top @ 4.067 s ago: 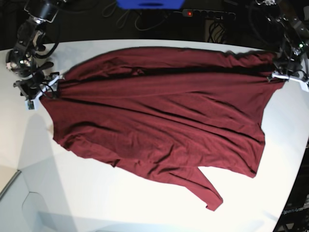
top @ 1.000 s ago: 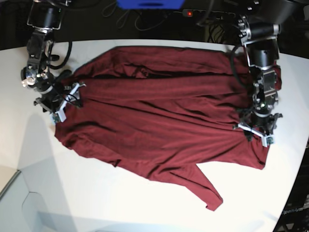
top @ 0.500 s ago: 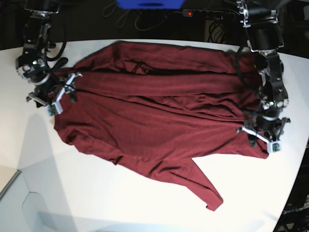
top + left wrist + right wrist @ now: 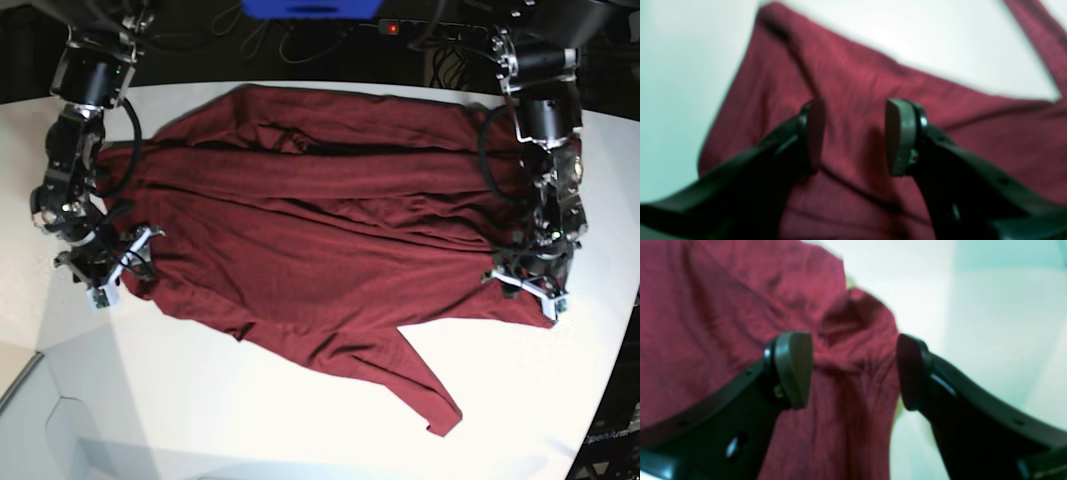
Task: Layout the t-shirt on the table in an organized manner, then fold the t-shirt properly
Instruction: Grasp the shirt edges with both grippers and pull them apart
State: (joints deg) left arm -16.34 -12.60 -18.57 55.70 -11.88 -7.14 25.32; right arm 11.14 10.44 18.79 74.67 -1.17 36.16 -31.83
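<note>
The tabletop [image 4: 300, 440] is covered across most of its width by the t-shirt [image 4: 330, 230], which is spread out but creased in long ridges, with one sleeve [image 4: 425, 385] trailing off its near edge. Layout is judged unfinished, since the hem corners are bunched. The right gripper [image 4: 108, 268] is placed at the shirt's corner nearest the tabletop's curved edge, jaws spread, with cloth seen between the fingers [image 4: 793, 368] but not pinched. The left gripper [image 4: 528, 283] is set over the shirt's opposite corner, jaws likewise spread above the fabric. Both are presumably positioned so the corners can be pinched and drawn flat.
</note>
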